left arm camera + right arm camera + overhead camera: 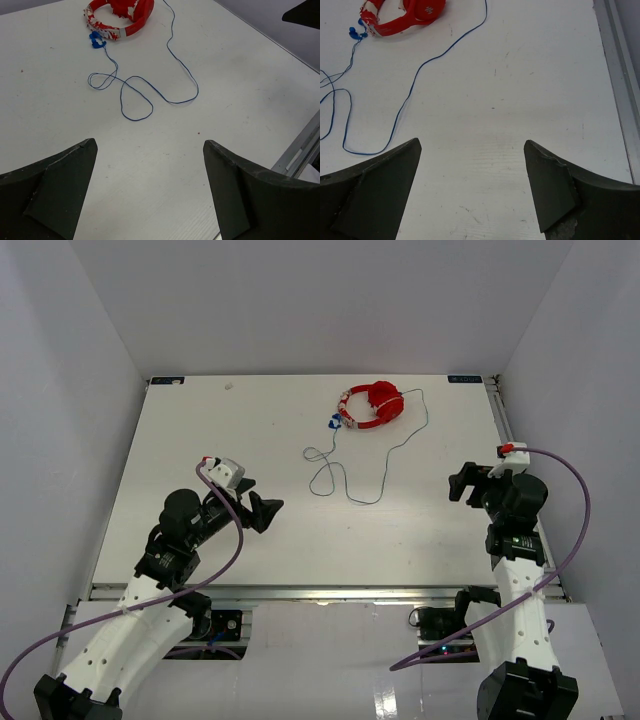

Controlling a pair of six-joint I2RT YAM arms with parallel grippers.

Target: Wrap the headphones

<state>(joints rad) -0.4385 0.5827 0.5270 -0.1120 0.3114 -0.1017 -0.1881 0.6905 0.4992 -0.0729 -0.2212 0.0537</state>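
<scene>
While wrist views crop headphones (134,29) | top external — whole cable (426,415) visible

The small padded on-ear headphones (372,403) are bright red, their headband patterned in red and white. Their thin cable (198,90) is dark blue, its small plug (96,40) brighter blue. The flat tabletop (200,430) is white, the thick robot cables (235,530) purple.

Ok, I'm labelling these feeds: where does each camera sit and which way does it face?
Top external: above and behind the arms, looking down on the table; both arms, left gripper and right gripper show.
Left wrist: on the left arm, looking across the table toward the headphones; its open fingers frame the bottom.
Right wrist: on the right arm, headphones at upper left; its open fingers show.
Shared: both wrist views catch the headphones and cable.
</scene>
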